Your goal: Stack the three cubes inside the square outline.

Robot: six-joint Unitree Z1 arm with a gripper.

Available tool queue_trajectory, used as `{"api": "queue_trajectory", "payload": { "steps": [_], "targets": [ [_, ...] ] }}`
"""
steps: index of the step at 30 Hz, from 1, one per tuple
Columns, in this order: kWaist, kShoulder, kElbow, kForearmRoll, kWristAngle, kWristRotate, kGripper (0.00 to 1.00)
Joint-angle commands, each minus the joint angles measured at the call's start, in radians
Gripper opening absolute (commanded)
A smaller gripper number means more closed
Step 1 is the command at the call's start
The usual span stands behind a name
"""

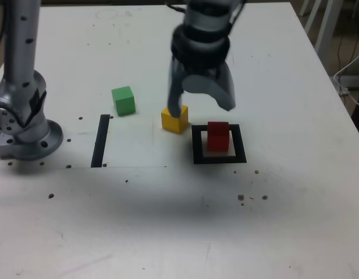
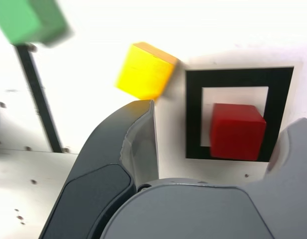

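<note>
The red cube (image 1: 218, 136) (image 2: 237, 131) rests on the table inside the square outline (image 1: 219, 157) (image 2: 193, 119), close to one side of the black frame. My gripper (image 1: 202, 107) (image 2: 218, 134) hangs just above it, open, its two dark fingers standing wide on either side of the cube without touching it. The yellow cube (image 1: 174, 119) (image 2: 145, 71) lies just outside the outline on the exterior view's left, right by one fingertip (image 1: 178, 110). Farther to that side sits the green cube (image 1: 123, 100) (image 2: 31, 20).
A straight black tape strip (image 1: 100, 140) (image 2: 39, 99) lies at the exterior view's left of the cubes. The arm's silver base (image 1: 22, 128) stands at the table's left edge. Small dark specks dot the white tabletop (image 1: 167, 221).
</note>
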Motion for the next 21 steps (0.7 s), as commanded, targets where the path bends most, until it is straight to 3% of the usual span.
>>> {"api": "queue_trajectory", "payload": {
  "steps": [1,9,21],
  "targets": [
    [0.013,-0.024,0.011,0.005,0.006,0.044,0.97],
    [0.033,-0.075,0.071,0.001,0.006,0.226,0.96],
    [0.095,-0.09,0.239,-0.116,0.018,0.345,0.95]
  ]
}}
